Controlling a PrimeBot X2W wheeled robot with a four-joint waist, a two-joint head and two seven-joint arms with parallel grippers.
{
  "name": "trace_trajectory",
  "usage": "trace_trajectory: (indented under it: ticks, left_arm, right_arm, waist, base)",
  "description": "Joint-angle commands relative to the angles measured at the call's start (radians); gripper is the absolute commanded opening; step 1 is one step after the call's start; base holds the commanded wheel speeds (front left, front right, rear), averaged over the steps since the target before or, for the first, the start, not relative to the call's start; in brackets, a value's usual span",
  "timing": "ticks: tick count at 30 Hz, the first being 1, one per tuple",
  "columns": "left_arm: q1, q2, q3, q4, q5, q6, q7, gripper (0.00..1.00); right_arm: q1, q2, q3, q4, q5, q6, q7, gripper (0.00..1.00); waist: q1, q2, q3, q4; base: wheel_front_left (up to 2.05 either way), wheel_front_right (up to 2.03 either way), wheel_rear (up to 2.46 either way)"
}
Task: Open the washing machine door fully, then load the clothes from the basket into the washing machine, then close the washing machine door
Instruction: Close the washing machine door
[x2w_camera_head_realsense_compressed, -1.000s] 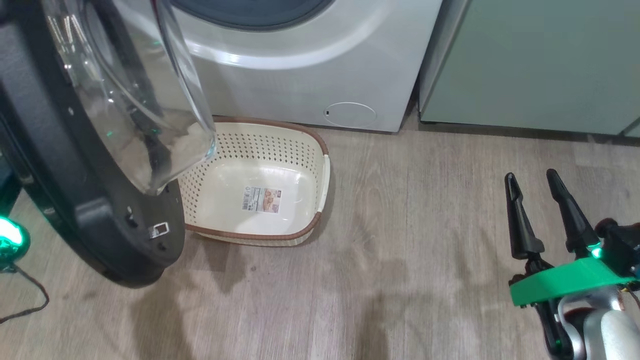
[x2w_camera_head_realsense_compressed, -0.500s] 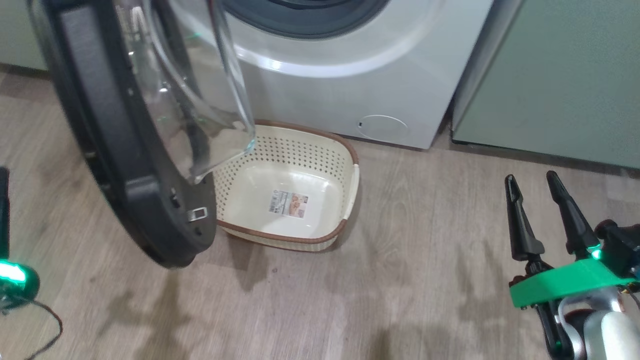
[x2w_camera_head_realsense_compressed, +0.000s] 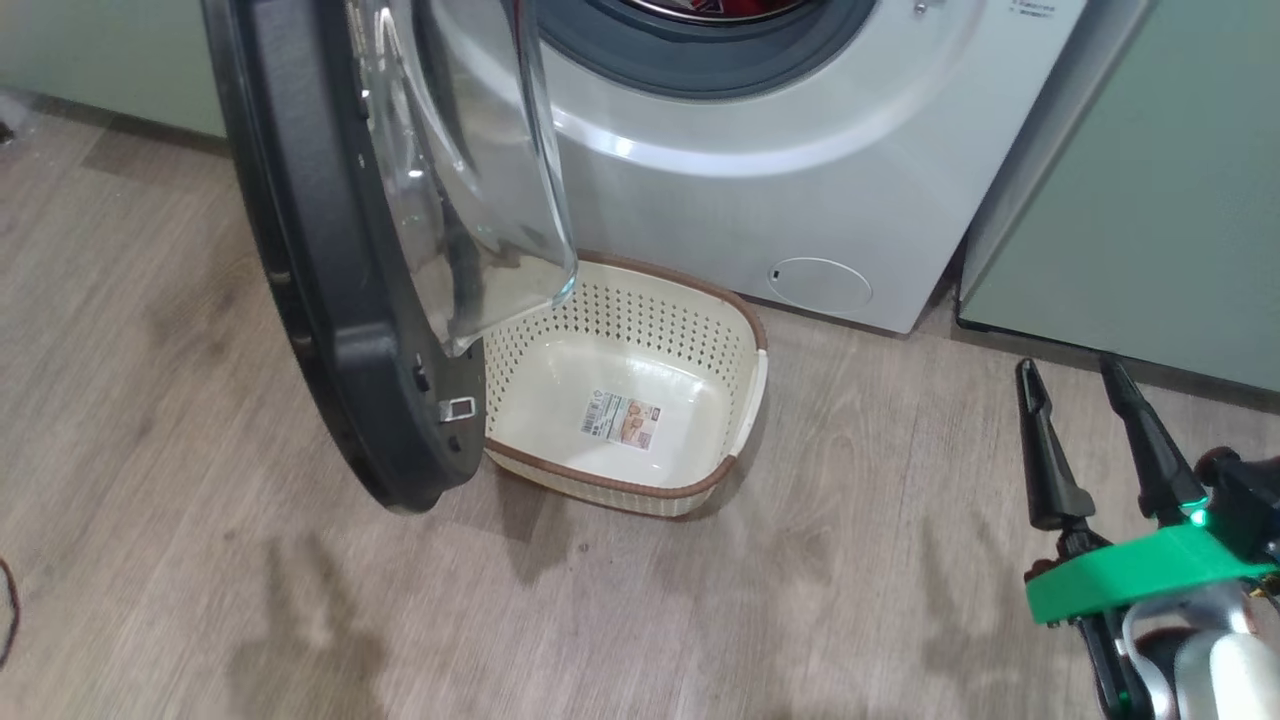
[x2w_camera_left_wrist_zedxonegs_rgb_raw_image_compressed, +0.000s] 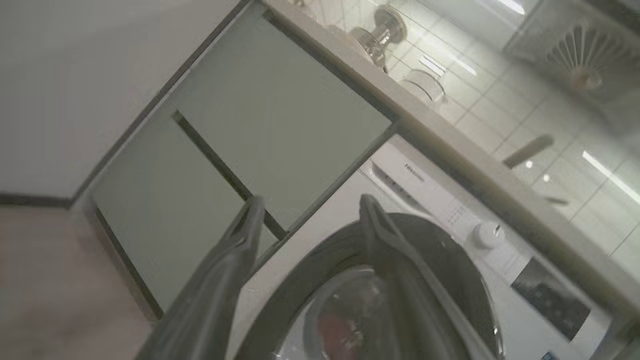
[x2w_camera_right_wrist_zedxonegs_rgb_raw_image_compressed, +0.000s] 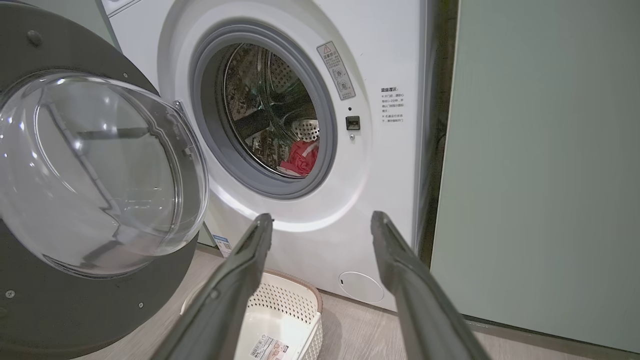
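Note:
The washing machine door (x2w_camera_head_realsense_compressed: 300, 250) stands swung open at the left, its black rim edge-on and its glass bowl (x2w_camera_head_realsense_compressed: 470, 150) hanging over the left end of the basket (x2w_camera_head_realsense_compressed: 745, 375). The cream basket sits empty on the floor before the white washing machine (x2w_camera_head_realsense_compressed: 800, 200). In the right wrist view, red clothes (x2w_camera_right_wrist_zedxonegs_rgb_raw_image_compressed: 300, 157) lie inside the steel drum behind the grey gasket. My right gripper (x2w_camera_head_realsense_compressed: 1067, 365) is open and empty, low over the floor right of the basket. My left gripper (x2w_camera_left_wrist_zedxonegs_rgb_raw_image_compressed: 311, 200) is open and empty, pointing at the door's outer face (x2w_camera_left_wrist_zedxonegs_rgb_raw_image_compressed: 450, 260).
Pale green cabinets (x2w_camera_head_realsense_compressed: 1180, 200) flank the machine on the right and others (x2w_camera_left_wrist_zedxonegs_rgb_raw_image_compressed: 260, 130) on its left. The open door (x2w_camera_right_wrist_zedxonegs_rgb_raw_image_compressed: 75, 310) juts out over the wood floor (x2w_camera_head_realsense_compressed: 700, 600). A dark cable (x2w_camera_head_realsense_compressed: 5, 620) lies at the lower left edge.
The head camera has shifted, so door, basket and machine sit further right in its picture. The green-lit left arm part has slid out at the left edge. The right gripper stays open.

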Motion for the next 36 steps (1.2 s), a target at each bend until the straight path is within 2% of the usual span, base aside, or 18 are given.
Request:
trace_trajectory:
  ticks: [1, 3, 5, 6, 8, 9, 14, 22, 36]
  left_arm:
    - [0.003, 0.064, -0.032, -0.067, 0.195, 0.005, -0.052, 1.00]
    - [0.024, 0.086, -0.094, -0.085, 0.376, 0.034, -0.085, 1.00]
    - [0.041, 0.097, -0.150, -0.087, 0.514, 0.062, -0.106, 1.00]
    - [0.041, 0.097, -0.150, -0.087, 0.514, 0.062, -0.106, 1.00]
    - [0.061, 0.100, -0.201, -0.079, 0.614, 0.086, -0.115, 1.00]
    - [0.085, 0.099, -0.242, -0.064, 0.698, 0.112, -0.120, 1.00]
    - [0.131, 0.086, -0.302, -0.034, 0.804, 0.143, -0.144, 1.00]
    - [0.206, 0.071, -0.350, -0.005, 0.892, 0.176, -0.187, 1.00]
    - [0.230, 0.078, -0.392, 0.000, 0.920, 0.177, -0.184, 1.00]
  right_arm:
    - [-0.015, -0.011, 0.021, -0.042, -0.006, 0.000, 0.004, 1.00]
    - [-0.015, -0.011, 0.022, -0.046, -0.012, 0.000, 0.008, 1.00]
    - [-0.015, -0.011, 0.024, -0.049, -0.016, 0.000, 0.011, 1.00]
    - [-0.015, -0.011, 0.024, -0.049, -0.016, 0.000, 0.011, 1.00]
    - [-0.014, -0.011, 0.027, -0.051, -0.019, 0.000, 0.014, 1.00]
    - [-0.012, -0.011, 0.031, -0.053, -0.022, 0.000, 0.016, 1.00]
    - [-0.004, -0.011, 0.039, -0.053, -0.026, 0.000, 0.020, 1.00]
    - [0.018, -0.011, 0.042, -0.050, -0.032, 0.000, 0.025, 1.00]
    - [0.023, -0.011, 0.052, -0.052, -0.039, 0.000, 0.035, 1.00]
  waist:
    - [0.0000, -0.0001, 0.000, 0.006]
    - [0.0000, -0.0001, 0.000, 0.009]
    - [0.0000, -0.0001, 0.000, 0.010]
    - [0.0000, -0.0001, 0.000, 0.010]
    - [0.0000, -0.0001, -0.001, 0.009]
    - [0.0000, -0.0001, -0.002, 0.007]
    - [0.0000, -0.0001, -0.005, 0.005]
    - [0.0000, -0.0001, -0.029, 0.007]
    - [0.0000, -0.0001, -0.054, 0.008]
  base:
    - [0.00, 0.00, 0.00]
    - [0.00, 0.00, 0.00]
    - [0.00, 0.00, 0.00]
    - [0.00, 0.00, 0.00]
    - [0.00, 0.00, 0.00]
    - [0.00, 0.00, 0.00]
    - [0.00, 0.00, 0.00]
    - [0.00, 0.00, 0.00]
    - [0.00, 0.00, 0.00]
